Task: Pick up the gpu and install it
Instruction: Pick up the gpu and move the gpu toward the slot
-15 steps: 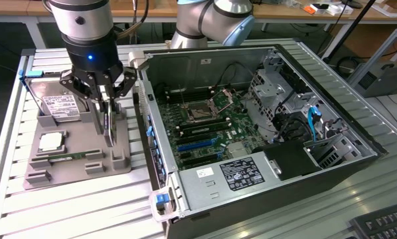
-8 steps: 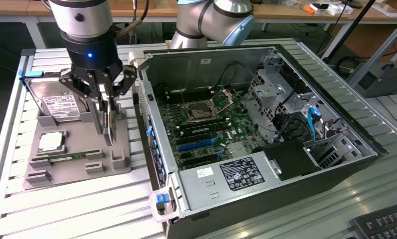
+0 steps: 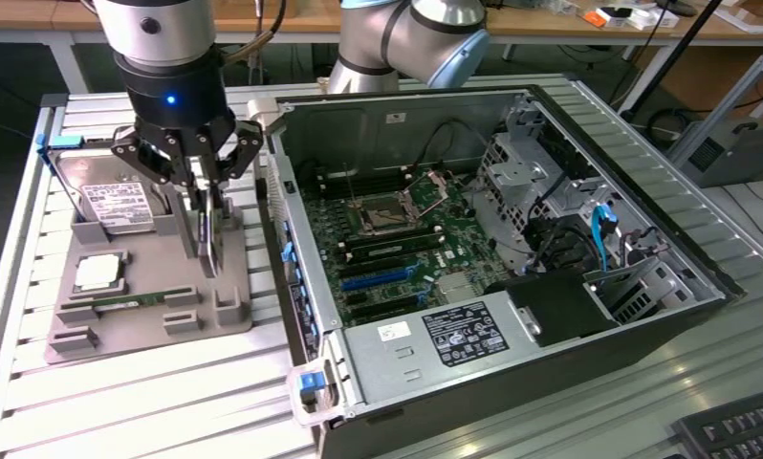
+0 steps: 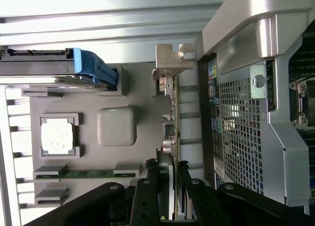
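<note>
Ribbed silver bench (image 3: 164, 402) runs under everything, with wooden desks along the back of the room. The arm's two black fingers (image 3: 164, 158) are clamped on the gpu (image 3: 208, 244), one against each flat side. The thin dark card hangs on edge beneath them, over the grey tray (image 3: 140, 335). Its lower edge is down near the tray's top, but I cannot tell whether it touches.

The wrist view looks straight along the card and gives what the exterior view does not. It shows the silvery bracket (image 4: 173, 58) at the card's far end, a blank raised block (image 4: 115, 126) on the tray, and the perforated grille (image 4: 238, 132) on the outside of the computer case (image 3: 687, 287).

The exterior view gives the inside of that case, which lies open just beside the tray on the exterior view's right. In it are one green motherboard (image 3: 407, 249) and one labelled power supply (image 3: 465, 335). A keyboard corner (image 3: 739, 430) sits at the bench's near edge.

On the tray I count one hard drive (image 3: 114, 206), one processor chip (image 3: 98, 273) and one memory stick (image 3: 133, 301).
</note>
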`<state>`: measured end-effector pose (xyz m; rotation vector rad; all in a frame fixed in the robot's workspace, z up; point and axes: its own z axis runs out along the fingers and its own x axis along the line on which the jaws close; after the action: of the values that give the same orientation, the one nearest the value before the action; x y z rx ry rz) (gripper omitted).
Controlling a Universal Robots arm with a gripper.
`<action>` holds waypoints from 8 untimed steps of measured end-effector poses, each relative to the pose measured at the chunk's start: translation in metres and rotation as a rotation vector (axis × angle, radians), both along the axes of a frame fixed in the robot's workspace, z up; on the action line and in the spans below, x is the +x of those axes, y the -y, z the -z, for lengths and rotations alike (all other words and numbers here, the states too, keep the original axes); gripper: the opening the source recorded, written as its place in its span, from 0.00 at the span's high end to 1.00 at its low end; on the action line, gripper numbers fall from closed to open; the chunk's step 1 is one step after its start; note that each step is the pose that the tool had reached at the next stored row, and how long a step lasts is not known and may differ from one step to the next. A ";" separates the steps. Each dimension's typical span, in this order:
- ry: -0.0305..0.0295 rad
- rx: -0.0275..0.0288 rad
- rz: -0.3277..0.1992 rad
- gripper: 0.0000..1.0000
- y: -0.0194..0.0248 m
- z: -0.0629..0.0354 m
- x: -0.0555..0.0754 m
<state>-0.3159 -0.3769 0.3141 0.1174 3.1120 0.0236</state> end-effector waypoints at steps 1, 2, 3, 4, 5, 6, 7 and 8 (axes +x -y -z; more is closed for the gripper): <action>-0.0001 0.0000 0.000 0.73 0.0000 -0.0006 0.000; -0.0001 0.0000 0.000 0.73 0.0000 -0.0010 0.000; -0.0001 -0.0001 0.000 0.73 0.0000 -0.0017 0.000; 0.0000 0.0000 0.000 0.73 0.0000 -0.0020 0.000; 0.0000 0.0000 0.000 0.73 0.0000 -0.0024 0.000; 0.0000 0.0000 0.000 0.73 0.0000 -0.0026 0.000; -0.0001 0.0000 0.000 0.73 0.0000 -0.0033 0.000; 0.0000 0.0001 0.000 0.73 0.0000 -0.0037 0.000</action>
<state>-0.3159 -0.3769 0.3178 0.1174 3.1120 0.0237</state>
